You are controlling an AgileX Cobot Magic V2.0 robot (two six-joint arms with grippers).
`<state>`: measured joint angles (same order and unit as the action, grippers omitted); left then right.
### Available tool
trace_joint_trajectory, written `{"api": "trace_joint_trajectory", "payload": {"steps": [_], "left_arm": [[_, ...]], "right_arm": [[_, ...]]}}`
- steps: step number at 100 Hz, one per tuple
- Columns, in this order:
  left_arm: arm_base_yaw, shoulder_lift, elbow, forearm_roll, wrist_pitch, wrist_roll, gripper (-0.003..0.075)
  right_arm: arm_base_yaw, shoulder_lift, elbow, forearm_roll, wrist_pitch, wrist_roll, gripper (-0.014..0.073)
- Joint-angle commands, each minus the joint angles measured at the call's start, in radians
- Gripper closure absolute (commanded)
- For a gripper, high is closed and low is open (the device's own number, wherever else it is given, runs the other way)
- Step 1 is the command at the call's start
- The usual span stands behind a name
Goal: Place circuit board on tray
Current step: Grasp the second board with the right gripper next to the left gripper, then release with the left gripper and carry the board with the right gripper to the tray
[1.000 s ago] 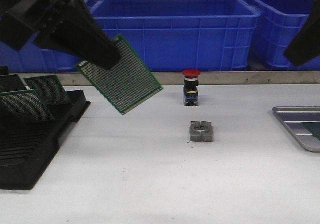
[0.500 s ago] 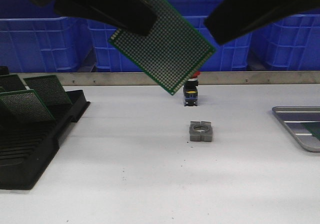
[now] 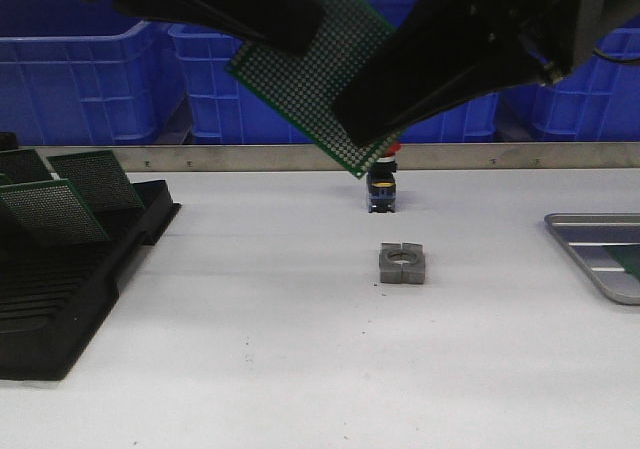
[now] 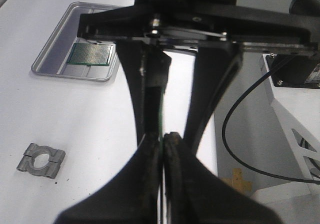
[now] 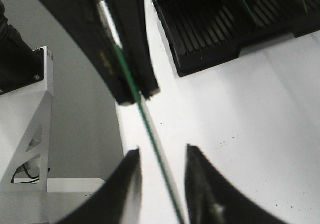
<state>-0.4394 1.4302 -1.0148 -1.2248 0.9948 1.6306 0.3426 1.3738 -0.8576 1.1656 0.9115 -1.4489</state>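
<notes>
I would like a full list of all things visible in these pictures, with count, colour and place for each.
circuit board: one, green, held in the air over the middle of the table
boards in rack: at least two, green, standing tilted at the left
black rack: one, black, left of the table
tray: one, grey, right edge; one green board lies in it
metal clamp block: one, grey, table centre
push button: one, red top, black body, behind the block
bins: several, blue, behind the table
left gripper: black, shut on the board
right gripper: black, open around the board's edge
</notes>
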Motion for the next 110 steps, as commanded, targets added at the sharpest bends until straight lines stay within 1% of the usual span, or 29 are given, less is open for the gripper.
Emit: {"api": "trace_joint_trajectory", "payload": {"steps": [1, 4, 12, 16, 21, 24, 26, 28, 36, 38, 43, 54, 64, 73, 84, 95, 96, 110], "left_arm": [[-0.010, -0.032, -0.032, -0.077, 0.018, 0.001, 0.0736], [-0.010, -0.032, -0.032, -0.077, 0.011, 0.001, 0.0735], [-0.010, -0.032, -0.032, -0.077, -0.006, 0.001, 0.0703], [-0.010, -0.032, -0.032, -0.077, -0.011, 0.001, 0.0659], [-0.010, -0.032, -0.032, -0.077, -0.011, 0.001, 0.0585], [-0.010, -0.032, -0.032, -0.077, -0.009, 0.001, 0.0519], [-0.010, -0.032, -0.032, -0.077, -0.011, 0.001, 0.0490], [-0.010, -0.032, -0.032, -0.077, -0.013, 0.001, 0.0431], [-0.010, -0.032, -0.032, -0.077, -0.016, 0.001, 0.0288], [-0.010, -0.032, -0.032, -0.077, -0.016, 0.001, 0.0260], [-0.010, -0.032, -0.032, -0.073, -0.028, 0.001, 0.0216], [-0.010, -0.032, -0.032, -0.066, -0.055, 0.001, 0.0204], [-0.010, -0.032, -0.030, -0.066, -0.059, 0.001, 0.0204], [-0.010, -0.032, -0.030, -0.066, -0.059, 0.001, 0.0204], [-0.010, -0.032, -0.030, -0.066, -0.059, 0.001, 0.0204], [-0.010, -0.032, -0.030, -0.066, -0.059, 0.001, 0.0205], [-0.010, -0.032, -0.030, -0.066, -0.059, 0.001, 0.0204], [-0.010, -0.032, -0.030, -0.066, -0.059, 0.001, 0.0205]], "right_arm": [[0.003, -0.021, -0.031, 0.066, 0.016, -0.012, 0.0603], [0.003, -0.021, -0.031, 0.066, 0.015, -0.012, 0.0672], [0.003, -0.021, -0.031, 0.066, 0.016, -0.012, 0.0654], [0.003, -0.021, -0.031, 0.066, 0.017, -0.012, 0.0654], [0.003, -0.021, -0.031, 0.066, 0.017, -0.010, 0.0654], [0.003, -0.021, -0.031, 0.065, 0.017, -0.004, 0.0654], [0.003, -0.021, -0.031, 0.064, 0.018, 0.002, 0.0654], [0.003, -0.021, -0.030, 0.064, 0.018, 0.012, 0.0654], [0.003, -0.021, -0.030, 0.038, 0.018, 0.070, 0.0654], [0.003, -0.021, -0.030, 0.024, 0.018, 0.090, 0.0654], [0.003, -0.021, -0.030, -0.021, 0.021, 0.144, 0.0654], [-0.018, -0.021, -0.024, -0.124, 0.023, 0.301, 0.0654], [-0.060, -0.021, -0.009, -0.176, 0.015, 0.391, 0.0654], [-0.124, -0.020, 0.016, -0.191, -0.007, 0.420, 0.0654], [-0.217, -0.018, 0.046, -0.191, -0.073, 0.438, 0.0654], [-0.324, -0.018, 0.077, -0.191, -0.198, 0.466, 0.0654], [-0.345, -0.018, 0.081, -0.191, -0.207, 0.467, 0.0654], [-0.462, -0.018, 0.117, -0.190, -0.378, 0.467, 0.0654]]}}
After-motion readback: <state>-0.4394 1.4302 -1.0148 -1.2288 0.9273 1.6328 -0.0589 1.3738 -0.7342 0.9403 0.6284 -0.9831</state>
